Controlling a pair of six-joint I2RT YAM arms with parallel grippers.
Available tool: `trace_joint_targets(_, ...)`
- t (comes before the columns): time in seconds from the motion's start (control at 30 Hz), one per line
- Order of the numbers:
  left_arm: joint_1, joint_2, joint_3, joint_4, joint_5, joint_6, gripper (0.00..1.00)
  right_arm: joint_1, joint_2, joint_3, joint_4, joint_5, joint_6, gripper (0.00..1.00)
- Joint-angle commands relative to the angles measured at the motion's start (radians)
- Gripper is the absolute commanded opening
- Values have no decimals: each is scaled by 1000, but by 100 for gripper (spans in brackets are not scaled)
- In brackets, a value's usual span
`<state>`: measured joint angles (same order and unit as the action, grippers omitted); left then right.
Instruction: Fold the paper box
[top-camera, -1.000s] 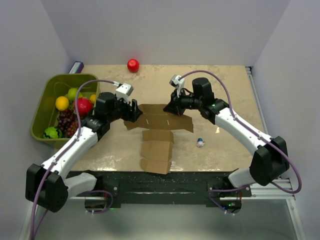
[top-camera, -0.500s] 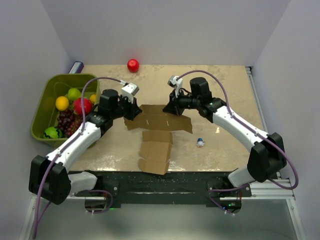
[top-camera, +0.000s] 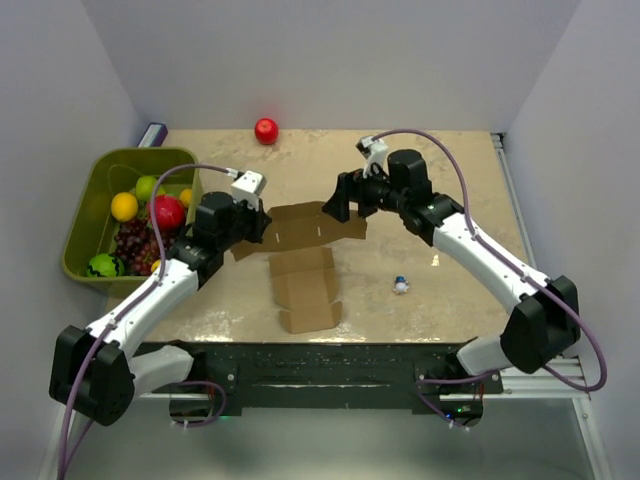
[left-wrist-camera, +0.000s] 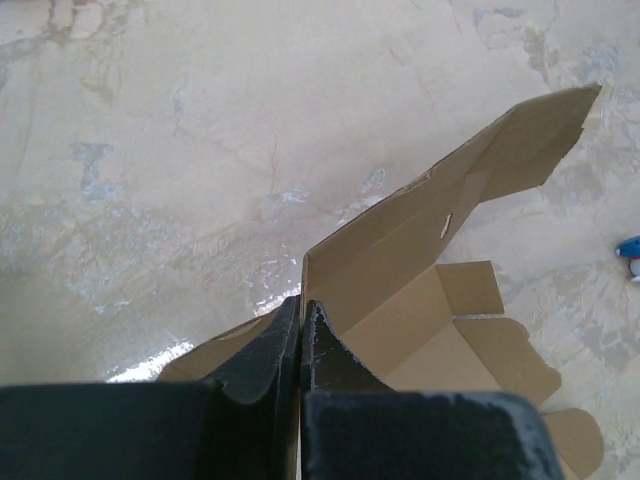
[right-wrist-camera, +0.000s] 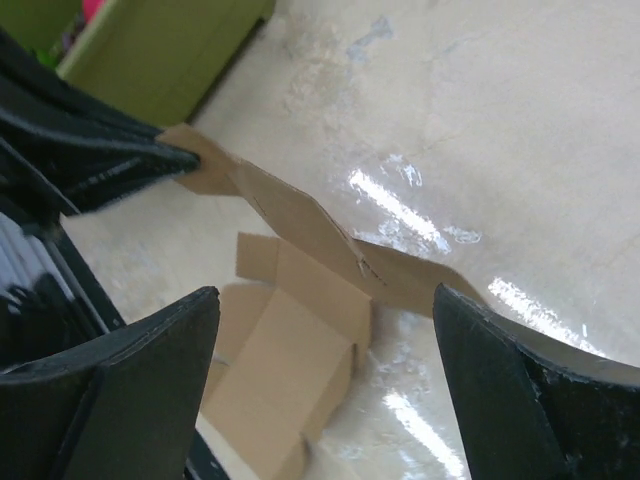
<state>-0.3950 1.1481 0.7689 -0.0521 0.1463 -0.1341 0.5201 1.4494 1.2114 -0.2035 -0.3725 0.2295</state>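
Note:
The paper box (top-camera: 305, 285) is a flat brown cardboard sheet with creased flaps, lying mid-table. Its long back strip (top-camera: 312, 224) is tilted up off the table. My left gripper (top-camera: 260, 228) is shut on the left end of that strip; in the left wrist view the fingertips (left-wrist-camera: 302, 308) pinch the cardboard edge and the paper box (left-wrist-camera: 430, 280) stretches away to the right. My right gripper (top-camera: 342, 206) hangs open just above the strip's right end, touching nothing. In the right wrist view the right gripper (right-wrist-camera: 325, 295) stands wide over the paper box (right-wrist-camera: 290, 345).
A green bin (top-camera: 98, 172) of fruit stands at the left edge, close behind my left arm. A red ball (top-camera: 266, 130) lies at the table's back. A small blue-and-white object (top-camera: 400, 285) sits right of the cardboard. A purple item (top-camera: 152, 134) lies behind the bin.
My left gripper has shut on the strip's left end. My right gripper has let go, opened wide and risen. The cardboard has slid left and its back strip is still raised.

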Motion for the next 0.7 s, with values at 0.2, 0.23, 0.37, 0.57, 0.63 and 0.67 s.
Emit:
trace_joint_targets(0.2, -122, -24, -166, 331, -261, -71, 0, 93, -110, -187, 395, 43, 614, 90)
trace_joint_targets(0.23, -131, -19, -174, 359, -269, -67, 0, 103, -101, -209, 421, 46, 640, 90)
trace_joint_targets(0.37, -174, -4, -206, 405, -295, -44, 0, 120, -31, -291, 602, 30, 827, 88)
trace_joint_targets(0.57, -208, -13, -258, 486, -318, 19, 0, 132, 35, -352, 708, 127, 1026, 86)
trace_joint_targets(0.63, -217, -16, -273, 514, -324, 48, 0, 130, 55, -363, 719, 152, 1068, 86)
trace_joint_targets(0.67, -222, -19, -279, 523, -326, 60, 0, 130, 61, -366, 723, 161, 1105, 86)
